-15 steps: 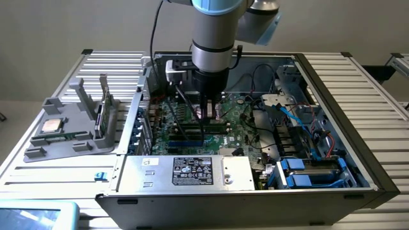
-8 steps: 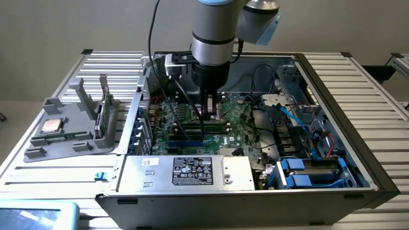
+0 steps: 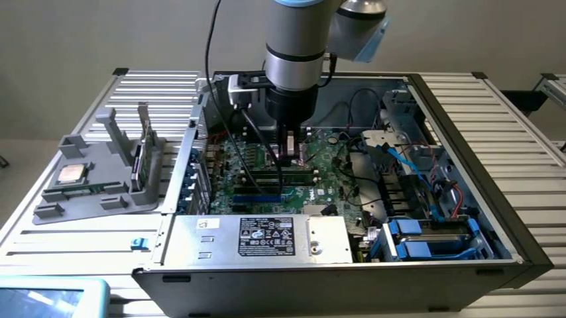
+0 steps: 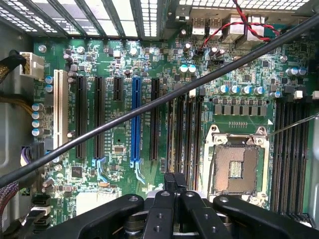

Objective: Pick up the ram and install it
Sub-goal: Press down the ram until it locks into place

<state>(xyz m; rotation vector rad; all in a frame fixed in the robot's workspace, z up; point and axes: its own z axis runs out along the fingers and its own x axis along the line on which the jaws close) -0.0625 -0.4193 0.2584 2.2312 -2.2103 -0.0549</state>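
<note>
Low in the wrist view, the gripper [image 4: 174, 191] has its fingers [image 4: 169, 181] pressed fully together over the motherboard [image 4: 124, 144], and nothing is pinched between them. In the exterior view's centre the gripper [image 3: 289, 156] hangs low inside the open computer case [image 3: 468, 165], just above the motherboard with its empty memory slots. Farther off at the left of that frame, the grey holder [image 3: 97, 179] on the slatted surface [image 3: 53, 232] carries a silver processor [image 3: 71, 173]; the ram looks light, stiff and fragile, best held by its long bare edges.
</note>
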